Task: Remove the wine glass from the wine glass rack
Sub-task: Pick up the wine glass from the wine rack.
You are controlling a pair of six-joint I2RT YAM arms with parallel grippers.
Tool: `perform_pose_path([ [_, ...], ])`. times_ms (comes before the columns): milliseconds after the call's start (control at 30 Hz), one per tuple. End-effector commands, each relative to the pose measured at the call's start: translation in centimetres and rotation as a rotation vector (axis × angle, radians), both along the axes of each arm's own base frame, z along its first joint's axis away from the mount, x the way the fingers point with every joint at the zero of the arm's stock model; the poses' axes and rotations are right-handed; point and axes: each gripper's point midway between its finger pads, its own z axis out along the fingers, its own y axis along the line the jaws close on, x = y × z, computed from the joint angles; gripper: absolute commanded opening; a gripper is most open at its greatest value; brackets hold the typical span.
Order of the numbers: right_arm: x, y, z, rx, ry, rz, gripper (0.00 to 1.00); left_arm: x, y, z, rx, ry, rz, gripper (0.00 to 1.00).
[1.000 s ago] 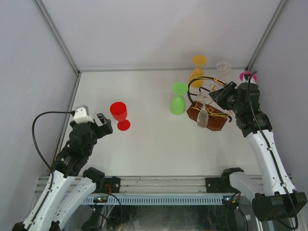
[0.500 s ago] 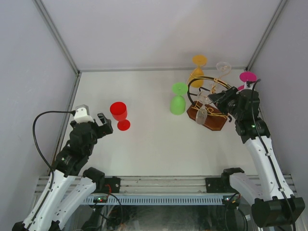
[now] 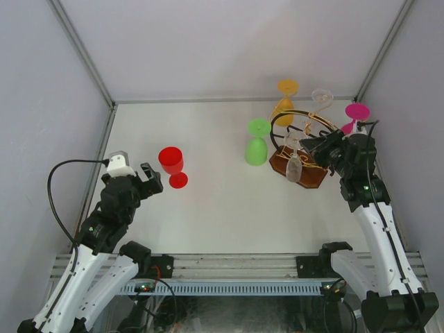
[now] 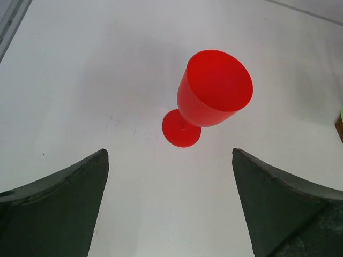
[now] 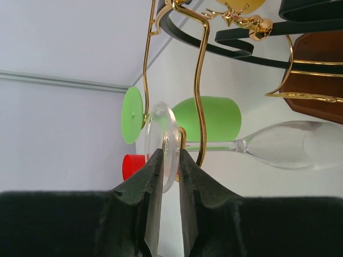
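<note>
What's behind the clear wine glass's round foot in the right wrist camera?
A lime green plastic goblet and, lower left, a sliver of a red plastic goblet. The right gripper's dark fingers hide the rest of it.

White table (image 3: 222, 208), red goblet (image 3: 171, 165), wine glass rack (image 3: 312, 177)

My left end effector (image 4: 169, 155) hangs above the white desk (image 4: 75, 80) with its jaws wide apart. The two dark fingers (image 4: 59, 209) come in from the lower left and the lower right corner, and only bare desk lies between them. Ahead of them, a little right of the middle, a red wine glass (image 4: 214, 91) stands upright on its round foot, apart from both fingers. At the right edge I see a thin sliver of green and brown, too small to tell what it is.
</note>
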Motion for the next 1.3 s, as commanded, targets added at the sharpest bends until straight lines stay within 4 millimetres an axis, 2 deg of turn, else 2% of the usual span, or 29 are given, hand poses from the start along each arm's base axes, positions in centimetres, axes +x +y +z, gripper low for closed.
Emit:
perform_pose_path([
  [0, 0.0, 0.8, 2.1, 0.042, -0.07, 0.042, 0.17, 0.3, 0.1, -0.1, 0.004, -0.003, 0.008, 1.0],
  [233, 0.2, 0.3, 2.3, 0.054, -0.074, 0.011, 0.13, 0.2, 0.2, -0.2, 0.006, -0.001, 0.011, 1.0],
  [467, -0.1, -0.4, 3.6, 0.099, -0.1, -0.042, 0.0, 0.3, 0.1, -0.2, 0.005, 0.001, 0.006, 1.0],
  [567, -0.3, 0.1, 4.5, 0.139, -0.119, -0.026, 0.0, 0.3, 0.0, -0.3, 0.006, 0.004, 0.005, 1.0],
  [733, -0.6, 1.0, 5.0, 0.169, -0.124, 0.026, 0.0, 0.3, 0.0, -0.2, 0.005, 0.001, 0.005, 1.0],
  [1000, -1.5, 0.6, 4.9, 0.162, -0.114, 0.009, 0.0, 0.3, 0.0, -0.2, 0.006, 0.002, 0.003, 1.0],
  [1267, -2.1, -0.7, 4.9, 0.123, -0.117, -0.058, 0.0, 0.3, 0.1, -0.2, 0.006, -0.001, 0.009, 1.0],
])
